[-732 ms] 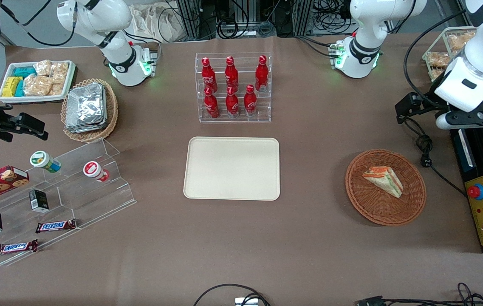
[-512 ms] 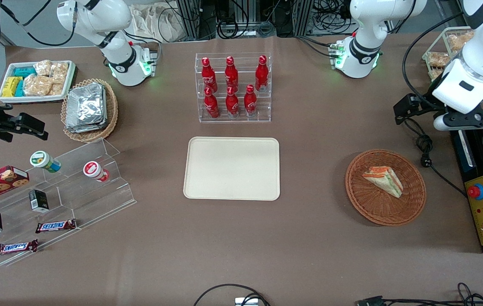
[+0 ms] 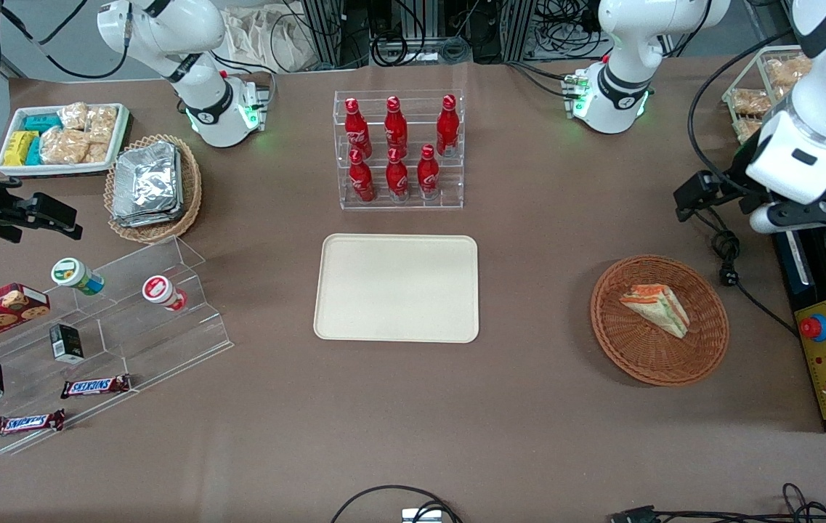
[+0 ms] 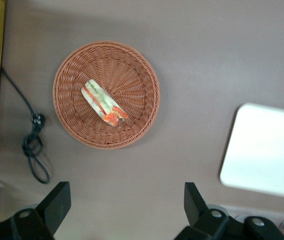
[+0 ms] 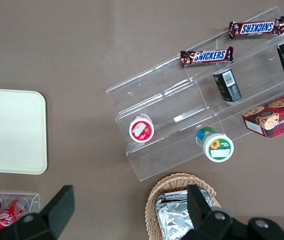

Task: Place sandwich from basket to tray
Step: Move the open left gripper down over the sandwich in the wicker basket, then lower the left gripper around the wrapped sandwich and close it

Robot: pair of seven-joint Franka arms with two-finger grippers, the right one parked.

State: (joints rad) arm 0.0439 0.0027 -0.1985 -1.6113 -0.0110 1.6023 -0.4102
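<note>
The sandwich [image 3: 656,308] [image 4: 103,102], a pale wedge with orange and green layers, lies in the round reddish-brown basket [image 3: 645,359] [image 4: 132,75] toward the working arm's end of the table. The cream tray [image 3: 397,288] [image 4: 262,150] lies flat at the table's middle with nothing on it. My left gripper [image 3: 812,211] [image 4: 125,200] hangs high above the table, farther from the front camera than the basket and apart from it. Its fingers [image 4: 57,200] stand wide open with only bare tabletop between them.
A black cable [image 3: 725,254] [image 4: 34,150] and a yellow control box with a red button [image 3: 819,356] lie beside the basket. A clear rack of red bottles [image 3: 398,149] stands just past the tray. Acrylic snack steps [image 3: 93,327] and a foil-packet basket [image 3: 155,187] sit toward the parked arm's end.
The left arm's wrist has shifted slightly, with the gripper a little nearer the front camera. The sandwich, basket and tray have not moved.
</note>
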